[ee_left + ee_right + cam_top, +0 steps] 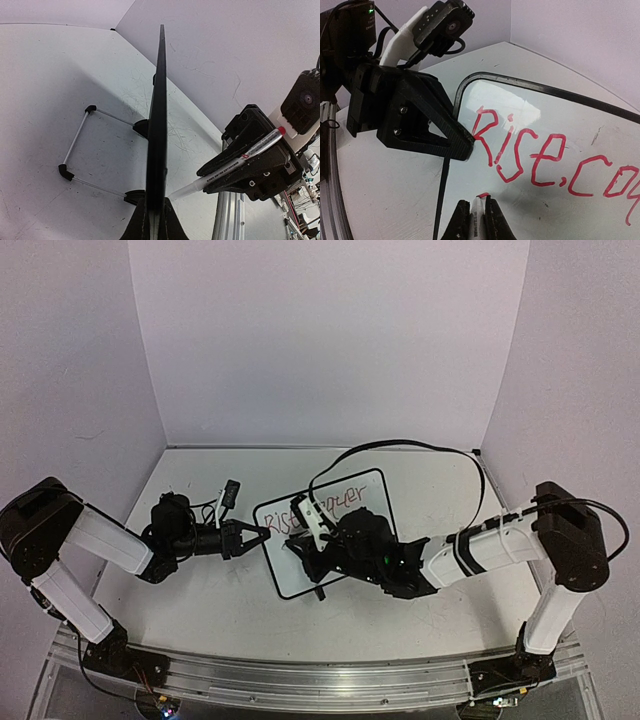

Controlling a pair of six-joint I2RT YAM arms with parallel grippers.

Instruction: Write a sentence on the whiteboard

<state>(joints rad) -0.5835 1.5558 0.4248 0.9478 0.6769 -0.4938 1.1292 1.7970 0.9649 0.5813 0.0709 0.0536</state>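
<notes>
We find the right gripper [474, 206] clenched on a slim white marker [239, 164], red at its rear end. The marker's tip meets the whiteboard [570, 215] just below the "R", beside a short red stroke. The left gripper [156, 212] is clamped on the board's thin black frame at its left edge. The sentence [547, 152], in glossy red strokes across the smooth white face, begins "Rise," and runs out of view. Behind the board, a wire stand with black feet [64, 171] rests on the scuffed white table [200, 600].
</notes>
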